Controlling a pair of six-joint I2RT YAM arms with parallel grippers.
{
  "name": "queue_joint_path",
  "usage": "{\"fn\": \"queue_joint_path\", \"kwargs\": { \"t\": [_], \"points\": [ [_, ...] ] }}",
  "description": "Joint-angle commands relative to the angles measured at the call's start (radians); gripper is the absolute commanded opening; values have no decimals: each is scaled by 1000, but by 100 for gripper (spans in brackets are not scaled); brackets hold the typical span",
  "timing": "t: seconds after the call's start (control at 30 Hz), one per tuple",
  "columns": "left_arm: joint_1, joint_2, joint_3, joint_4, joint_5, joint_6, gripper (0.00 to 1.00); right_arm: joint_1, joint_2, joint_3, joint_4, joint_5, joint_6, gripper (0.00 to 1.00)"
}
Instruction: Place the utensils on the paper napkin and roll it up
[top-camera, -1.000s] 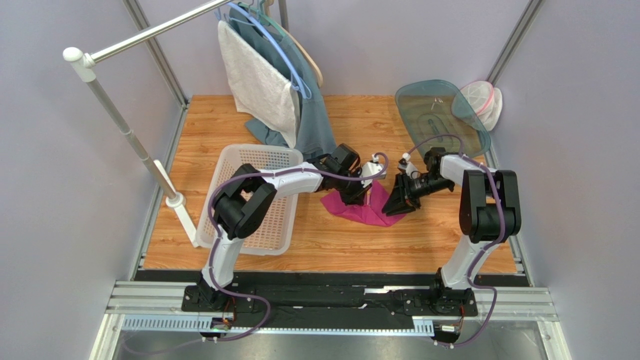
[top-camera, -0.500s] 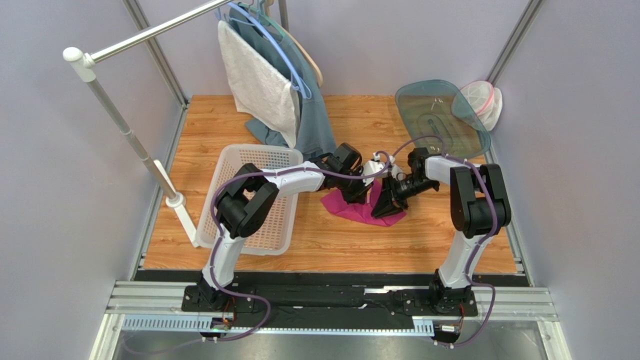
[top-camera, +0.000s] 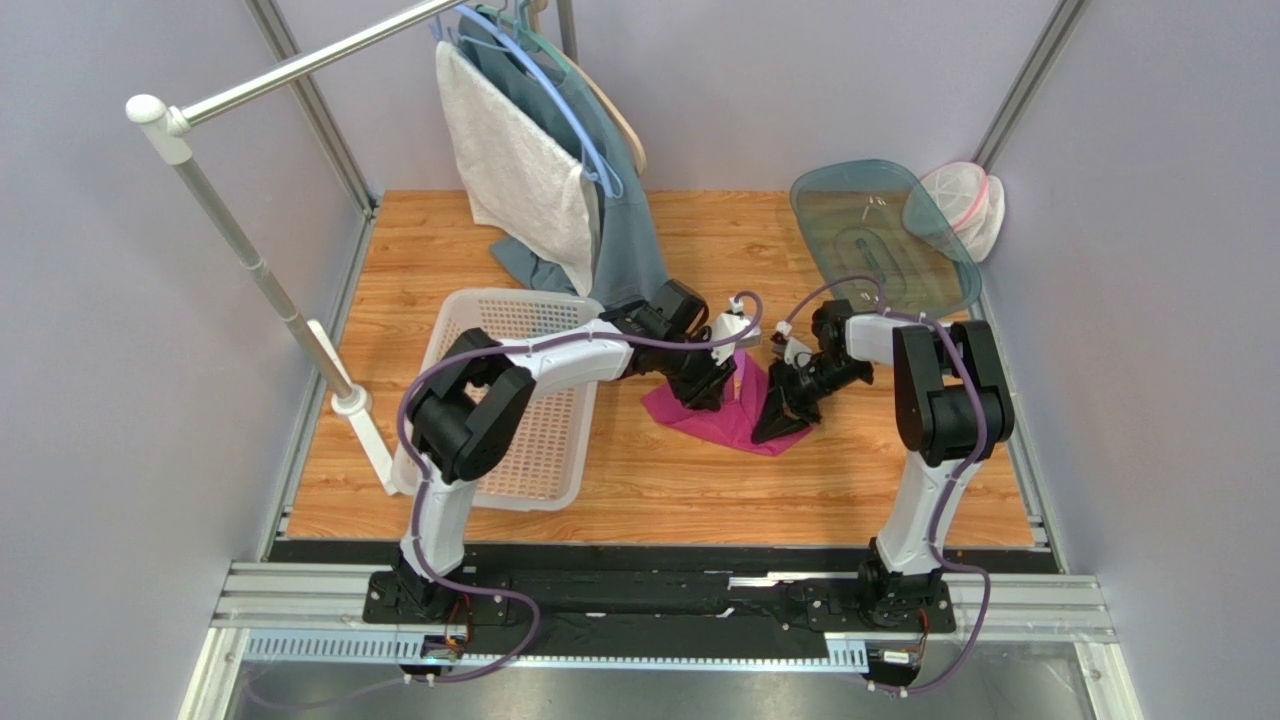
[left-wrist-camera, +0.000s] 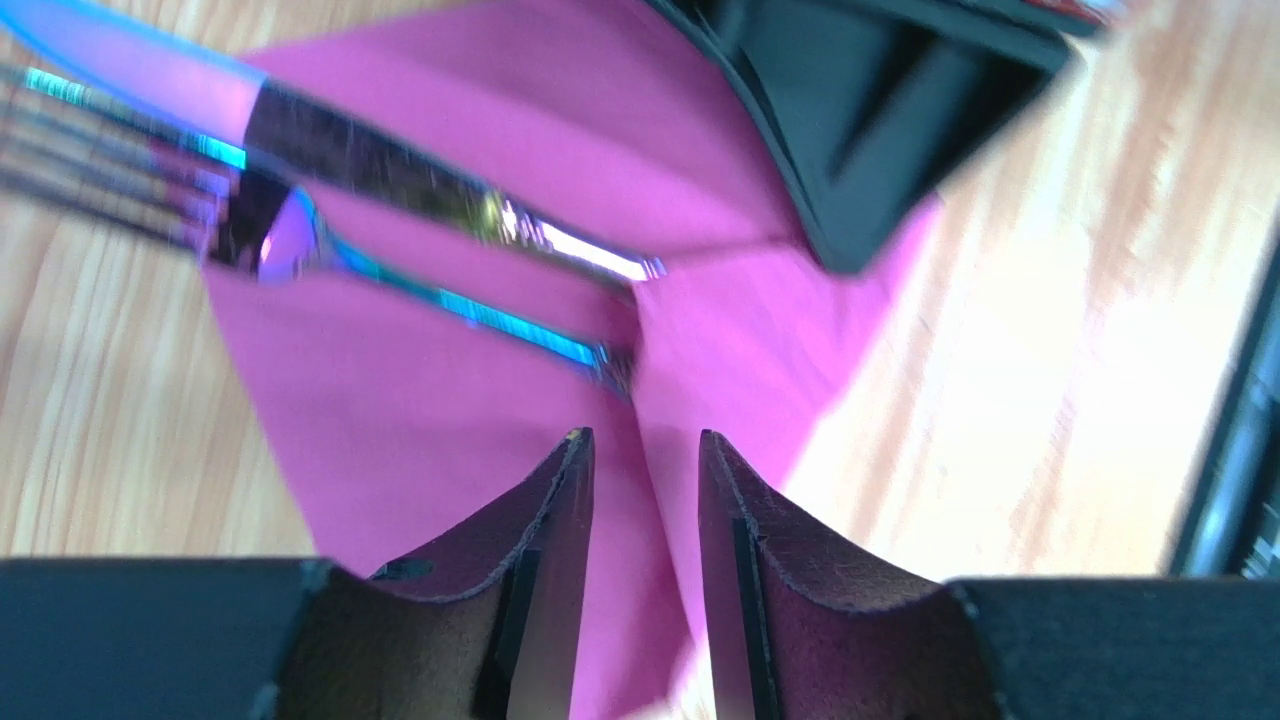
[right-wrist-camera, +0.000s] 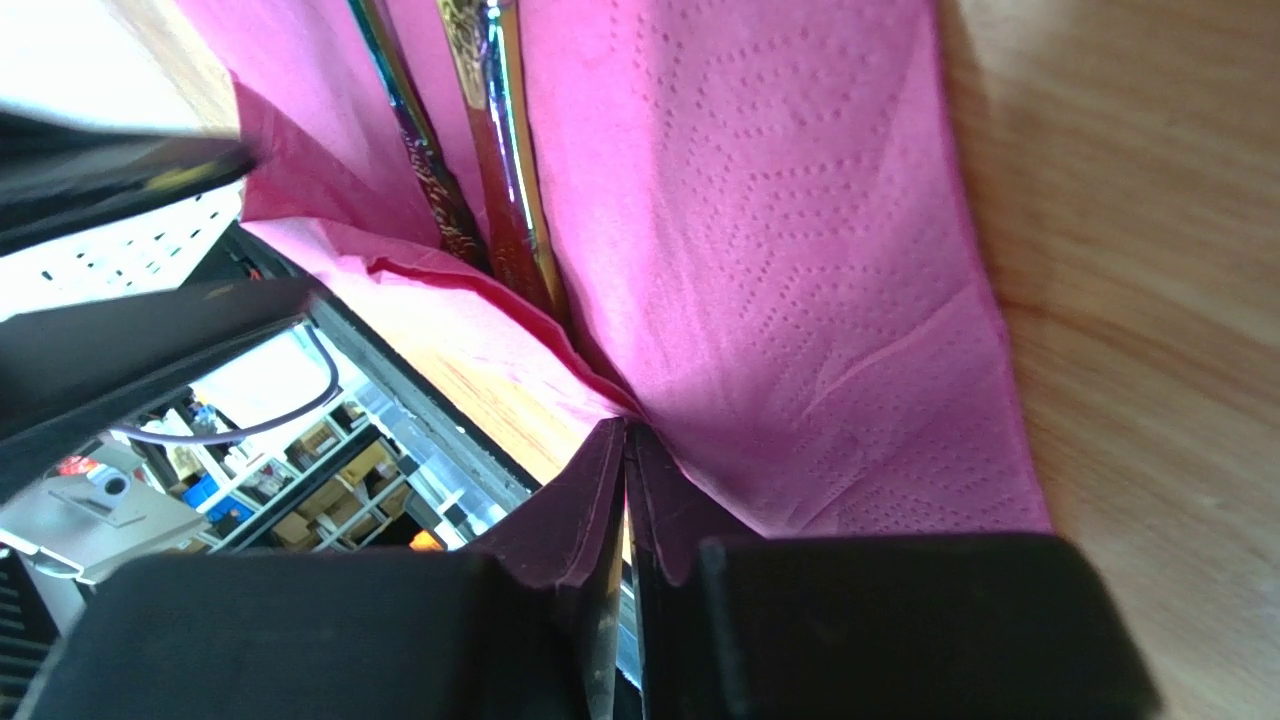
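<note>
Your right gripper (right-wrist-camera: 624, 438) has its fingers pressed together on a raised fold of the napkin (right-wrist-camera: 781, 270), mid-table between the arms. The left gripper (left-wrist-camera: 642, 458) hangs over the same sheet, fingers slightly apart, holding nothing. The utensils (right-wrist-camera: 489, 135) lie on the napkin just ahead of the right fingertips, long axis pointing away from them, so roll crosswise; the basket (top-camera: 451, 323) stands well apart to the left.

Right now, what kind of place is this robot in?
Probably a robot test booth: plain grey walls box in a wooden table, two arms are bolted to a metal rail, and a white basket and clothes rack look like props.
</note>
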Motion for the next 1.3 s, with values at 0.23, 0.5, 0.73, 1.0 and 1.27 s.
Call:
{"fn": "queue_joint_path", "kwargs": {
  "t": [0.23, 0.5, 0.73, 1.0, 1.27],
  "points": [
    [3, -122, -83, -70, 32, -6, 51, 8, 13, 39, 29, 104, 3, 11],
    [4, -50, -44, -60, -36, -31, 43, 8, 16, 66, 27, 121, -1, 11],
    [4, -6, -20, -60, -48, -43, 25, 8, 5, 85, 10, 121, -10, 12],
    [4, 26, -4, -55, -72, -78, 8, 8, -85, 93, -27, 74, -24, 17],
    [4, 28, -14, -72, -83, -103, 2, 15, -158, 44, -34, 18, -12, 19]
  ]
}}
